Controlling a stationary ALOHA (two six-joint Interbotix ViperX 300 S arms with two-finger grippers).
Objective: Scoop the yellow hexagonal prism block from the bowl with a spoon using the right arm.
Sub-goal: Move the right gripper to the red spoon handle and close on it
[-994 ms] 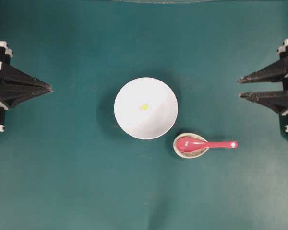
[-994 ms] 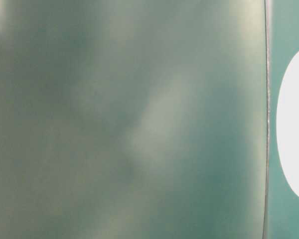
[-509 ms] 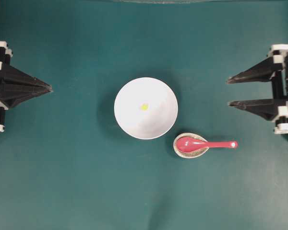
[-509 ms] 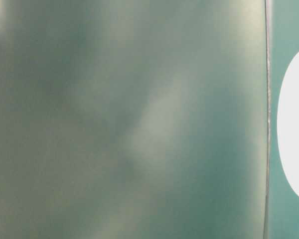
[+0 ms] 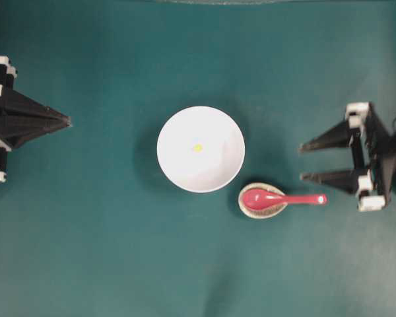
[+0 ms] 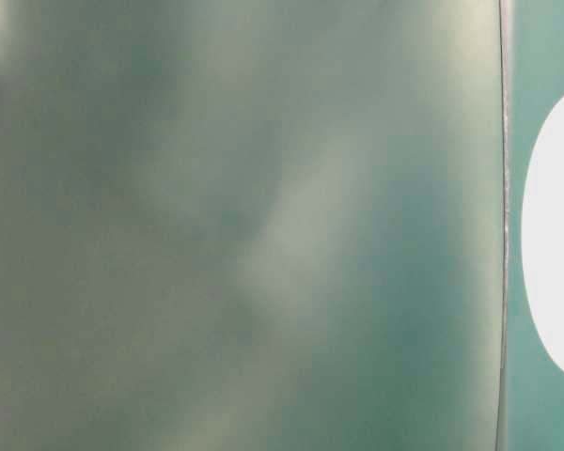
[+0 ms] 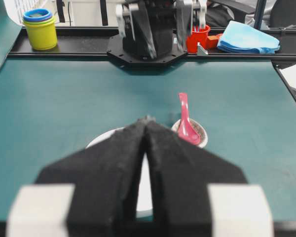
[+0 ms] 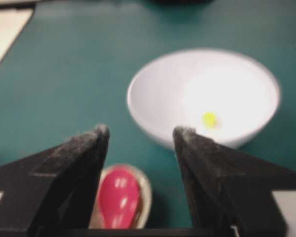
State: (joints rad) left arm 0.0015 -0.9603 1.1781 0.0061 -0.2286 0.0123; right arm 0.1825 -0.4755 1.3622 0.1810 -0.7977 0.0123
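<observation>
Green table mat, flat. White bowl at centre; tiny yellow block inside on its floor. Red spoon just right of bowl, scoop in a speckled spoon rest, handle pointing right. Right gripper above the handle, jaws wide apart, empty. Left gripper at far left, jaws together, empty.

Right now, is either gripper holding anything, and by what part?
Nothing is held. The right gripper is open above the spoon handle; the left gripper is shut on nothing.
</observation>
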